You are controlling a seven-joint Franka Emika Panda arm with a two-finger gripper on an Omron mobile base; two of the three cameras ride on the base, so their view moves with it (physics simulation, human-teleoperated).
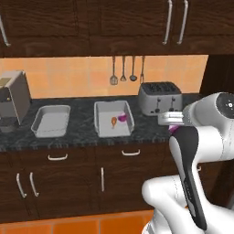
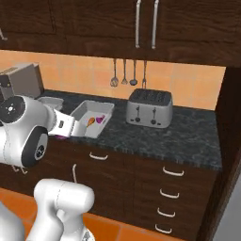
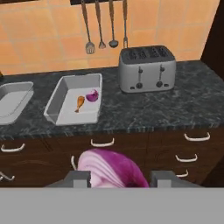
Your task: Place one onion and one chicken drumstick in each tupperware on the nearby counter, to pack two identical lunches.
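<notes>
Currently logging what I read off the three cameras.

Gripper: I see the gripper [image 3: 115, 177] low in the hand view, its two dark tips on either side of a magenta-purple onion [image 3: 111, 169]; the jaws are closed around that bulb and it sits between them.

Held onion, base views: a sliver of purple shows beside the white wrist [image 1: 173, 129], short of the counter's near edge, in front of the drawers.

Counter: black marbled counter [image 1: 151, 130] running left to right over dark brown drawers and cabinets.

Right tupperware: light-grey tupperware [image 1: 101, 128] left of the toaster; it contains one chicken drumstick [image 1: 114, 121] and a second onion [image 1: 122, 118], lying close together, the onion to the right of the drumstick.

Left tupperware: second tupperware [image 1: 42, 129] further left, well apart from the first; I can see no contents in the part of it that shows.

Toaster: grey four-slot toaster [image 1: 159, 98] on the counter, right of the filled tupperware, against the far wall.

Wall: four utensils [image 1: 123, 69] hang on the orange tiled backsplash above the gap between the filled tupperware and toaster.

Far left: a grey boxy appliance [image 1: 13, 98] stands on the counter; I cannot tell what it is.
</notes>
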